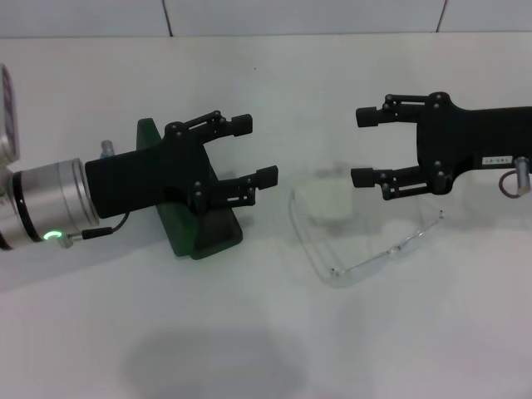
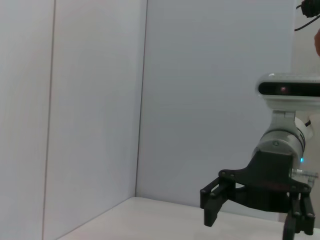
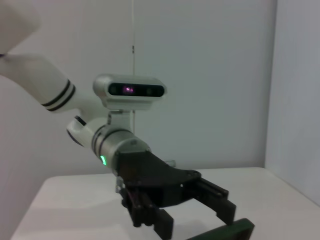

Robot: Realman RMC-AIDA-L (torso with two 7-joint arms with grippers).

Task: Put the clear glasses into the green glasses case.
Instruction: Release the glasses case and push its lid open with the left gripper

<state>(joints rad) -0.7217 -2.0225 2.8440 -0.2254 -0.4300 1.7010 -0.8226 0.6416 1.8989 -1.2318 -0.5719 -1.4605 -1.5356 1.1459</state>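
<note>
In the head view, the left gripper (image 1: 254, 150) is seen held above the white table (image 1: 266, 332), its two black fingers spread wide with nothing between them. It hangs over the green glasses case (image 1: 204, 233), which lies on the table partly hidden beneath the gripper body; whether the case is open or closed cannot be told. The right gripper (image 1: 364, 147) is held at about 3 o'clock from the left one, its fingers likewise parted wide and empty, the two grippers pointing toward each other with a gap between them.

The clear glasses (image 1: 332, 237) are found on the table between the case and the right gripper, at about 7 o'clock from the right gripper's fingertips and just beside the case's right edge without touching it. One thin clear arm (image 1: 407, 243) is stretched out toward 11 o'clock.

In the right wrist view, the left gripper (image 3: 197, 214) is shown open above a corner of the green case (image 3: 227, 233). In the left wrist view, the right gripper (image 2: 255, 212) is seen open against pale walls (image 2: 100, 100).
</note>
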